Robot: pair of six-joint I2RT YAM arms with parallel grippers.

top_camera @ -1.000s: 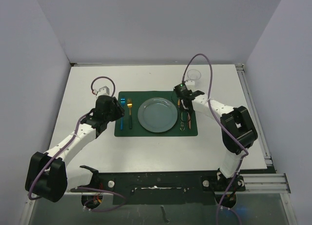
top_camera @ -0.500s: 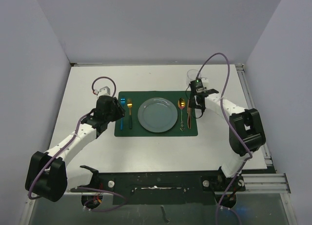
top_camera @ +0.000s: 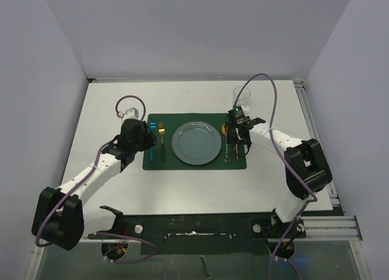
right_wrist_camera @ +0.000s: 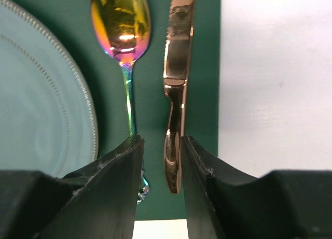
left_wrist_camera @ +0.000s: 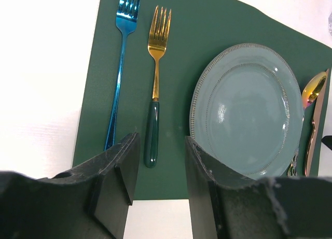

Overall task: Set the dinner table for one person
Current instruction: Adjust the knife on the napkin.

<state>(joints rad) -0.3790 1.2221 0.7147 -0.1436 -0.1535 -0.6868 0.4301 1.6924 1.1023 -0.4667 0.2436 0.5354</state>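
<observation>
On the white dinner table (top_camera: pixel 200 189) lies a dark green placemat (top_camera: pixel 194 163) with a grey-blue plate (top_camera: pixel 196 143) in the middle. A blue fork (left_wrist_camera: pixel 118 73) and a gold fork (left_wrist_camera: pixel 155 88) lie left of the plate. An iridescent spoon (right_wrist_camera: pixel 120 26) and a copper knife (right_wrist_camera: pixel 176 83) lie right of it. My right gripper (right_wrist_camera: pixel 159 145) hovers open over the knife's handle, which lies flat on the mat near the right finger. My left gripper (left_wrist_camera: pixel 161 145) stands open and empty above the mat's left edge, beside the forks.
A clear glass (top_camera: pixel 242 94) stands on the table beyond the placemat's far right corner. Metal rails (top_camera: pixel 316 140) edge the table's right side. Grey walls close in at the left, back and right.
My right gripper opened wider, swung out to the right of the mat, then came back over the knife. The left arm has not moved.
</observation>
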